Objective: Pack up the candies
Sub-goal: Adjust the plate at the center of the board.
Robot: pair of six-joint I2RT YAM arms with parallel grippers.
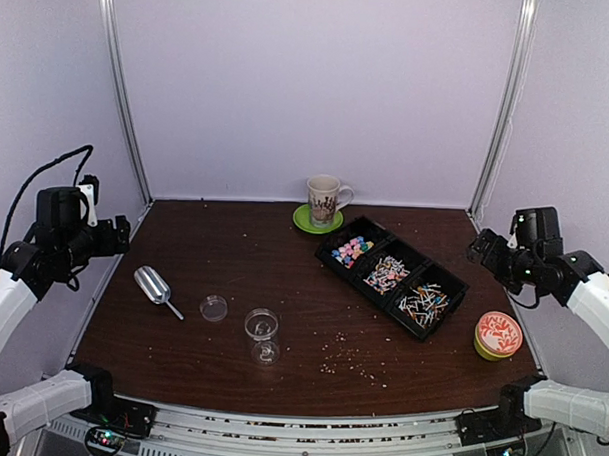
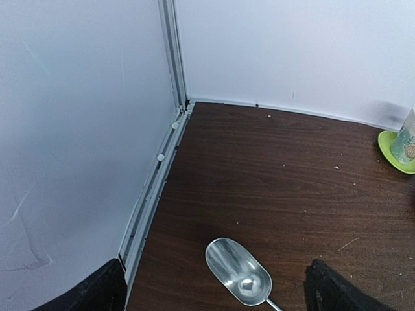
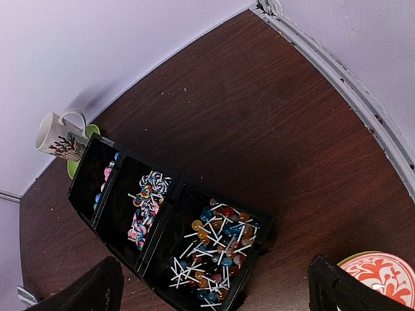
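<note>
Both wide apart, left gripper (image 1: 119,234) and right gripper (image 1: 481,246) hold nothing; candies (image 3: 217,243) (pastel ones partly hidden) fill tray (image 3: 264,228).

The candies (image 1: 387,274) lie in a tray (image 1: 366,294) right of the jar (image 1: 262,327).

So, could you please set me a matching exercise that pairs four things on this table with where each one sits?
Things:
1. shiny metal scoop
2. white patterned ceramic mug
3. round orange-patterned tin
4. clear round jar

Places:
A. far right, towards the front
B. at the back, on a green saucer
C. towards the front, about the middle
D. on the left side

Pairs: 1-D, 2-B, 3-A, 4-C.
</note>
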